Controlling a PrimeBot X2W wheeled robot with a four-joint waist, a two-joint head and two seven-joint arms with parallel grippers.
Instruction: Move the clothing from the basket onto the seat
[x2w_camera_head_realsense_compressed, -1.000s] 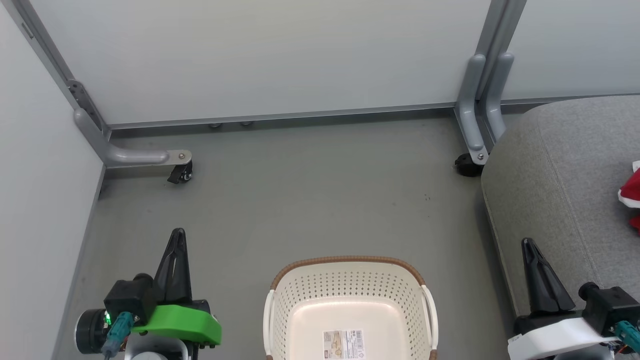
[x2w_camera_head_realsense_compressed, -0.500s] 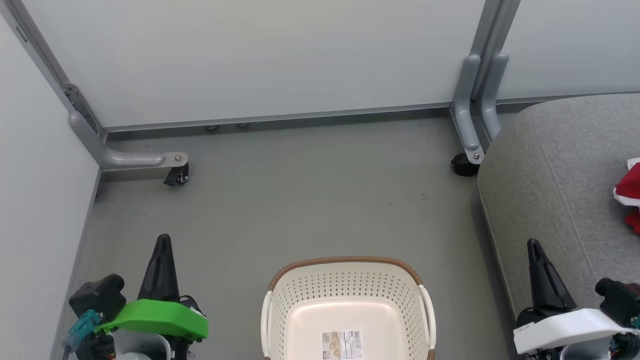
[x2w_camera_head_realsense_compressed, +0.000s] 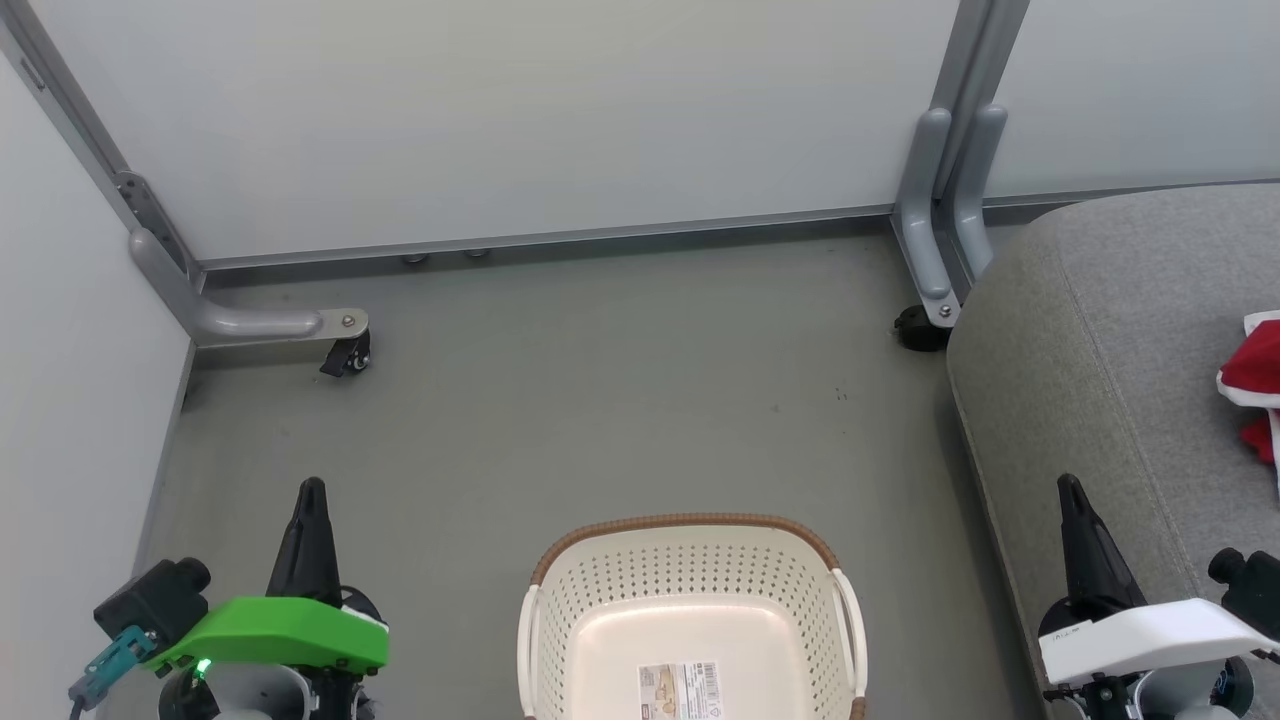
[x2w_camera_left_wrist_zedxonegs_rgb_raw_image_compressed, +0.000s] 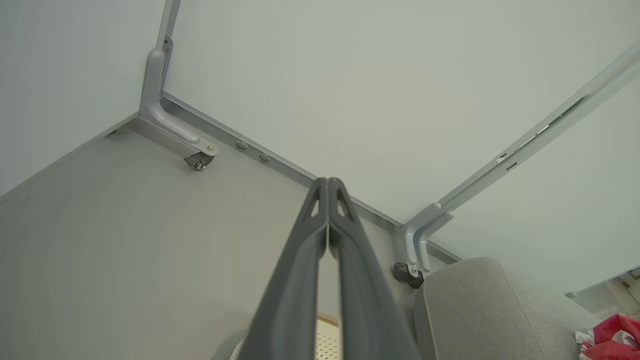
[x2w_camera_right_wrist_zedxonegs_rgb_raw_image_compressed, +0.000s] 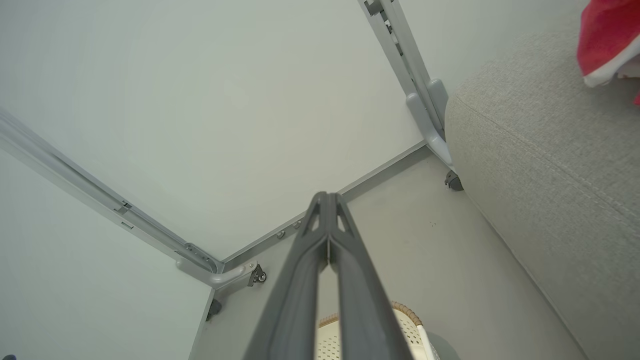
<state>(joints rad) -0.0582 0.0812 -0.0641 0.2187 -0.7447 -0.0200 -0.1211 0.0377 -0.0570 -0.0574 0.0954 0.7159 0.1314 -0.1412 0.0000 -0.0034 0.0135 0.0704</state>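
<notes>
**Basket bare, arms drawn back**

The left gripper (x2w_camera_head_realsense_compressed: 311, 492) and right gripper (x2w_camera_head_realsense_compressed: 1070, 490) are both pressed closed on nothing. The left has pulled back since a second ago. The basket (x2w_camera_head_realsense_compressed: 690, 523) shows only a bare bottom, and the clothing (x2w_camera_head_realsense_compressed: 1255, 372) lies on the seat (x2w_camera_head_realsense_compressed: 1090, 340), well in from its edge. The task looks finished.

Looks like a screened-off test bay in a lab. Walled from 9 to 1 o'clock by plain pale-grey partition panels (x2w_camera_head_realsense_compressed: 560, 110) in grey metal frames (x2w_camera_head_realsense_compressed: 982, 50), propped on curved grey metal feet (x2w_camera_head_realsense_compressed: 255, 322) with small black castors (x2w_camera_head_realsense_compressed: 347, 357). Smooth matte grey floor (x2w_camera_head_realsense_compressed: 600, 400) underfoot. Furnished at 3 o'clock with a light-grey upholstered fabric seat (x2w_camera_head_realsense_compressed: 1100, 350).
</notes>
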